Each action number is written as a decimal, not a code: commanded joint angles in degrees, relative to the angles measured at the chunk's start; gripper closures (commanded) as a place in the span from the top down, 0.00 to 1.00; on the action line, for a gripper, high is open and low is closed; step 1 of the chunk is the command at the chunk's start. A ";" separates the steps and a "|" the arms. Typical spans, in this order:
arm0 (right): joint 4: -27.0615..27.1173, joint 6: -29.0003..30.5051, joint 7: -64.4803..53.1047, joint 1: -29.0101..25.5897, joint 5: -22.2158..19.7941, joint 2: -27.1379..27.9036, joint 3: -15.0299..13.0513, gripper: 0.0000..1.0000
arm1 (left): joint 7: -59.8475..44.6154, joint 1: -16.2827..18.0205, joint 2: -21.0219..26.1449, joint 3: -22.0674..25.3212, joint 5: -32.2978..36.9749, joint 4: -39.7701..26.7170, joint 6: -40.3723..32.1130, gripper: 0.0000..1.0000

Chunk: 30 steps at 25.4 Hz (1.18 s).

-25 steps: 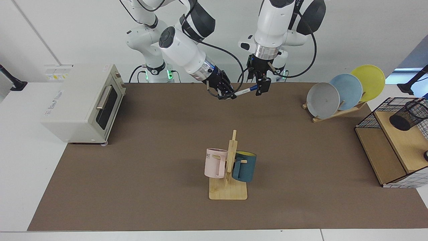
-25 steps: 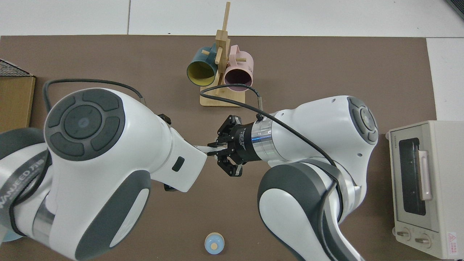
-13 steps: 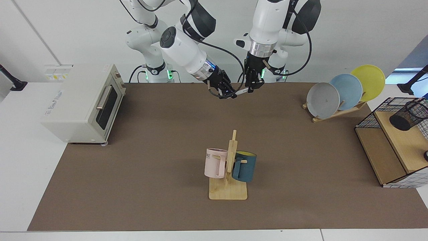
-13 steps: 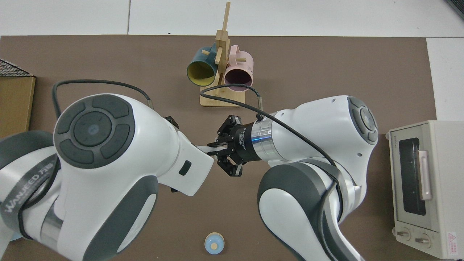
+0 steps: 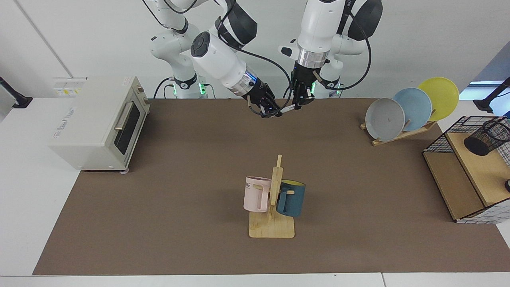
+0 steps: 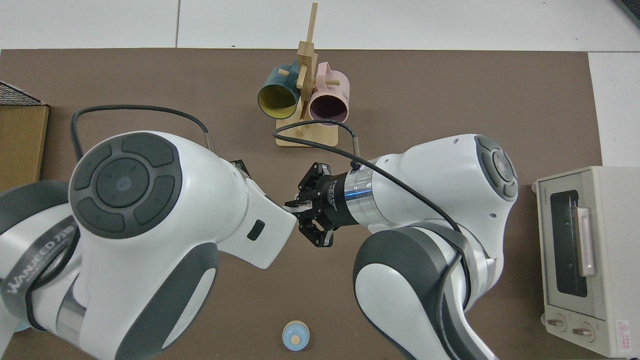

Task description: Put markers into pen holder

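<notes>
Mug rack [image 5: 271, 223] sits up front doing nothing, and the holder [image 5: 484, 140] is way off on the basket shelf by the left arm's side. At the back both grippers meet mid-air over the mat: the right gripper [image 5: 269, 113] and left gripper [image 5: 299, 101] each pinch an end of the marker [image 5: 286, 109], so it looks like a handoff to the arm that can reach the holder

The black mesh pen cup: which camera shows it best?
The facing view. There the pen holder shows nearly whole, tilted on the wooden shelf of the wire basket at the right edge. The top view misses the cup, catching only a corner of that basket.
</notes>
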 commanded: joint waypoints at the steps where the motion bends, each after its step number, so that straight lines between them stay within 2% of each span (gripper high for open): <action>1: -0.22 0.76 -0.59 0.16 -0.15 -0.46 -0.24 1.00 | -1.21 -0.44 -1.42 0.43 -0.76 -1.74 -0.81 0.00; 7: -0.30 -4.86 -8.40 0.33 -10.24 -2.47 -0.33 1.00 | -0.77 0.09 -1.51 3.94 0.02 -2.00 -4.51 0.00; 10: -0.30 -8.99 -16.83 -0.54 -16.48 -3.88 -0.41 1.00 | -0.77 0.09 -1.51 6.04 1.25 -2.00 -5.47 0.00; 13: -0.39 -14.08 -28.50 -3.00 -21.67 -5.37 -0.85 1.00 | -0.68 0.09 -1.51 8.07 3.10 -2.09 -5.65 0.00; 19: -0.39 -19.98 -56.62 -11.17 -27.82 -8.27 -0.94 1.00 | -0.68 0.09 -1.51 14.31 6.70 -2.17 -8.81 0.00; 24: -0.22 -20.43 -78.35 -13.90 -41.88 -10.65 -1.12 1.00 | 1.94 0.09 -1.16 20.89 11.27 -1.65 -10.13 0.00; 26: 0.05 -20.34 -85.12 -15.39 -43.57 -11.18 -1.21 1.00 | 6.24 0.09 -1.16 23.44 14.16 -1.65 -9.96 0.00; 30: 0.31 -20.43 -93.23 -17.68 -43.57 -11.44 -1.47 1.00 | 10.56 0.09 -0.89 28.02 18.21 -1.30 -9.61 0.00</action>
